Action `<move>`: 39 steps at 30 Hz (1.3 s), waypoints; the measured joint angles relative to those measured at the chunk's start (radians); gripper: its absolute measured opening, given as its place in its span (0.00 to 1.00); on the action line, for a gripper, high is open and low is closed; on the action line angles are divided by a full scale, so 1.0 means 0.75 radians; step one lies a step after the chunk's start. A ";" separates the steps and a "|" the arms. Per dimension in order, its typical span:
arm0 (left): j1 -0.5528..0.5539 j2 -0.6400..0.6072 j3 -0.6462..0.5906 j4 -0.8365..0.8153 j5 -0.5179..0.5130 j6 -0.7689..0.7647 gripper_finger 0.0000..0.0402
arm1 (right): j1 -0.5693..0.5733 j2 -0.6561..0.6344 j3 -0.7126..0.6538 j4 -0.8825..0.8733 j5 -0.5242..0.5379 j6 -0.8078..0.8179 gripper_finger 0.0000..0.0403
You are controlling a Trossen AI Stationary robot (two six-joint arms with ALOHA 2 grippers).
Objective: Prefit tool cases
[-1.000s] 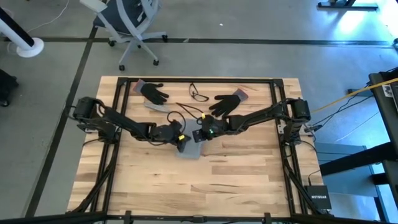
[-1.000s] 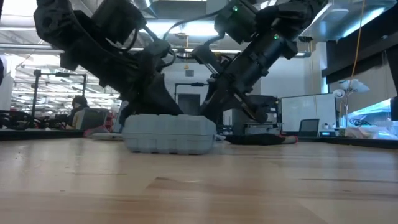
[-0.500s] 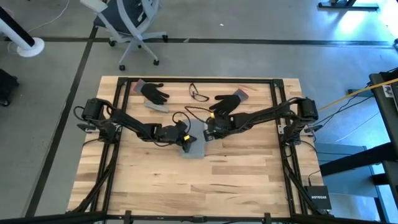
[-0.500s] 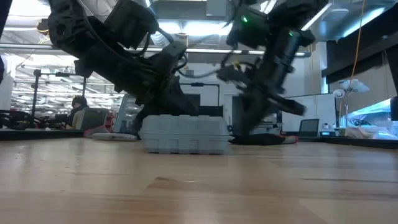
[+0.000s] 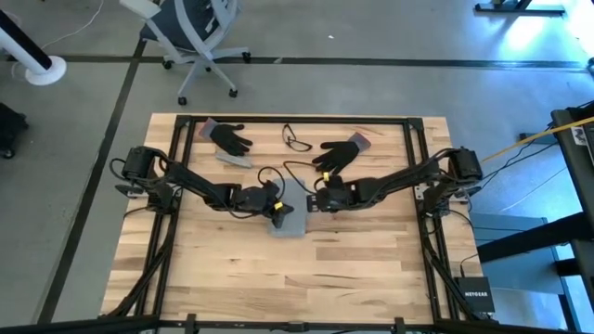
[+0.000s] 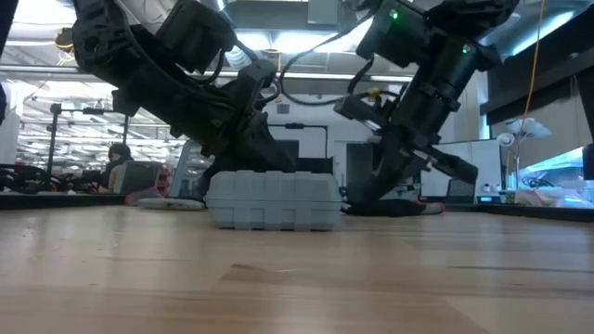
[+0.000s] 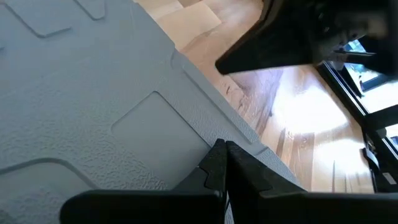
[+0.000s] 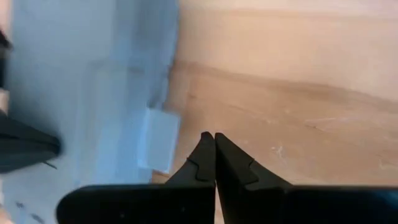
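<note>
**Both claws pressed together at the blue-grey case, mid-surface**

In the low view, bare pale wooden surface [image 6: 297, 278] fills the lower frame. Beyond it, just left of centre, the flat blue-grey plastic tool case with rounded corners [image 6: 272, 199] lies closed and level on the planks.

In the high view the case [image 5: 288, 219] sits at the frame's centre. The left claw [image 5: 276, 211] comes in from the left and rests on the case's top, its fingers pressed together and holding nothing; its wrist view shows the tips meeting over the textured lid [image 7: 93, 112]. The right claw [image 5: 316, 199] comes in from the right and sits just beside the case's right edge, fingers likewise pressed together and empty; its wrist view shows the tips over bare wood next to the case [image 8: 93, 93].

Farther back, toward the upper part of the high view, two black fabric gloves [image 5: 228, 137] [image 5: 340, 152] lie well apart, with a pair of thin-framed glasses [image 5: 296, 141] between them.
</note>
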 joint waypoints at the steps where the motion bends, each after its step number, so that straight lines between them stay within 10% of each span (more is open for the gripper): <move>1: 0.000 0.000 0.000 0.000 0.002 -0.003 0.00 | 0.000 -0.009 0.001 -0.002 0.014 0.023 0.00; 19: -0.001 -0.004 -0.005 -0.019 0.040 -0.011 0.00 | 0.006 0.266 0.034 0.451 0.010 0.259 0.00; 39: 0.002 -0.005 0.004 -0.045 0.102 0.049 0.00 | 0.008 0.158 0.103 -0.041 0.043 0.131 0.00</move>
